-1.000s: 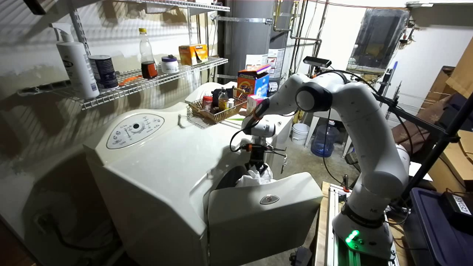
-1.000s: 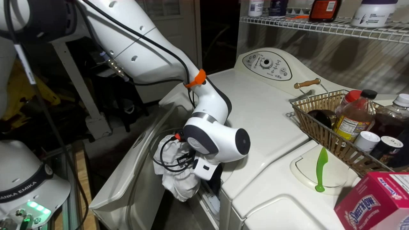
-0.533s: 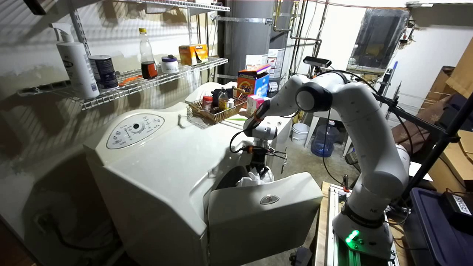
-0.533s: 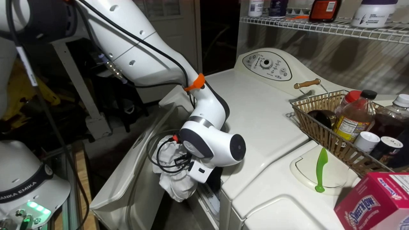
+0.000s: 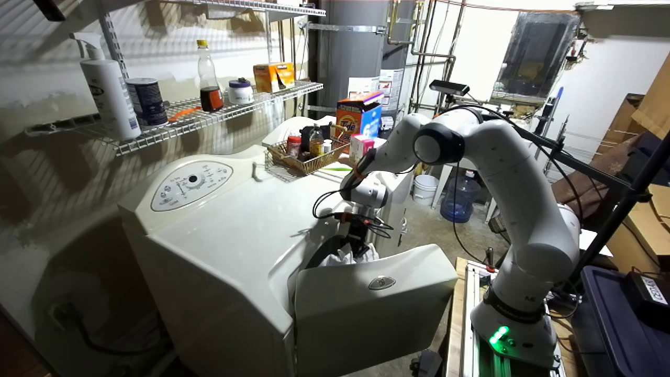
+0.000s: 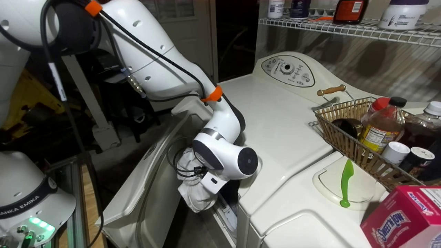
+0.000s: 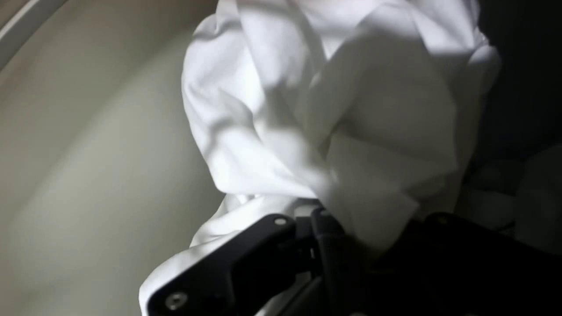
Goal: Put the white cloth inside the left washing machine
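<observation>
Gripper (image 5: 357, 248) is clenched on a bunched fold of the white cloth (image 6: 198, 196), which balloons loose around it and hangs between the open door (image 5: 366, 319) and the front of the left washing machine (image 5: 235, 220), beside the dark opening (image 6: 230, 191) and, as far as I can tell, not through it. Chief risk: letting go here probably drops it to the floor (image 6: 186, 227) below the gap. Also possible: slack folds snag on the opening's lip, or the wrist (image 6: 222, 156) bumps the machine's top edge, if the reach inward runs too high.
</observation>
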Tool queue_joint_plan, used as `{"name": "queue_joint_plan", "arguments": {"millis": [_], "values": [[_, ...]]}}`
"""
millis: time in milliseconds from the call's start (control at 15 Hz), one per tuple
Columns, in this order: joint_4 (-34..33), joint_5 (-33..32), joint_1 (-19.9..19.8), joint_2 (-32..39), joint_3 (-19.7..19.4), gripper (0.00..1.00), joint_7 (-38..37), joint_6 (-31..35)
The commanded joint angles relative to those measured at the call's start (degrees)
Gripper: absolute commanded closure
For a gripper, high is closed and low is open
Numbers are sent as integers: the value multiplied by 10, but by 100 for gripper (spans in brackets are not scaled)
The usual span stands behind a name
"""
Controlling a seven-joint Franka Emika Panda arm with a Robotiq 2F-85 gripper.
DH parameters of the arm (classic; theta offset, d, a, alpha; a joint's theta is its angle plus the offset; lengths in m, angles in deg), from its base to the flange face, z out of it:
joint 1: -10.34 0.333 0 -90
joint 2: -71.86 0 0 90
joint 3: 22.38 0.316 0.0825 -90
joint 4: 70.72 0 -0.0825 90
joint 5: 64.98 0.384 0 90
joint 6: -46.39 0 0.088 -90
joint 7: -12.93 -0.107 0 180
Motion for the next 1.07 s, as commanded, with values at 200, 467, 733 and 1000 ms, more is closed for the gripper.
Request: {"name": "queue_joint_plan", "arguments": {"millis": [200, 467, 733, 1000], "values": [[7, 135, -17, 37, 15, 97, -11, 26], [8, 227, -13, 49, 25, 97, 37, 39], [18, 311, -13, 58, 32, 97, 77, 41], [16, 363, -11, 83, 40, 97, 142, 20]]}}
